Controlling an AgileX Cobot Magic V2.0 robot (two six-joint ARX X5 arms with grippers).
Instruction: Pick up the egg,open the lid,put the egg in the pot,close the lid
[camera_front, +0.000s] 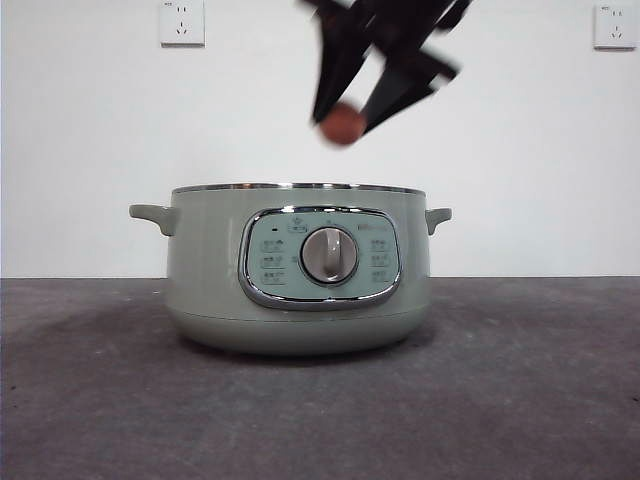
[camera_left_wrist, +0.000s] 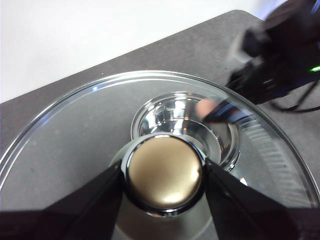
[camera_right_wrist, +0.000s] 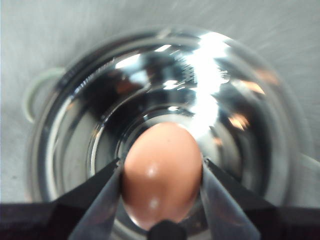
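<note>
The pale green pot (camera_front: 210, 260) stands uncovered in the middle of the table, its steel inside (camera_right_wrist: 75, 100) showing from above. My right gripper (camera_front: 345, 118) hangs over the pot's opening, shut on the reddish-brown egg (camera_front: 343, 124). The right wrist view has the egg (camera_right_wrist: 162, 175) between the jaws of that gripper (camera_right_wrist: 162, 167), straight above the pot's bowl. My left gripper (camera_left_wrist: 163, 172) is shut on the knob (camera_left_wrist: 163, 175) of the glass lid (camera_left_wrist: 75, 140), held up off the pot. Through the glass I see the pot (camera_left_wrist: 170, 107) below and the right arm (camera_left_wrist: 280, 55).
The dark grey tabletop (camera_front: 100, 400) runs around the pot on all sides. A white wall with two sockets (camera_front: 181, 22) is behind it. The pot's control panel and silver dial (camera_front: 329, 255) face the front camera.
</note>
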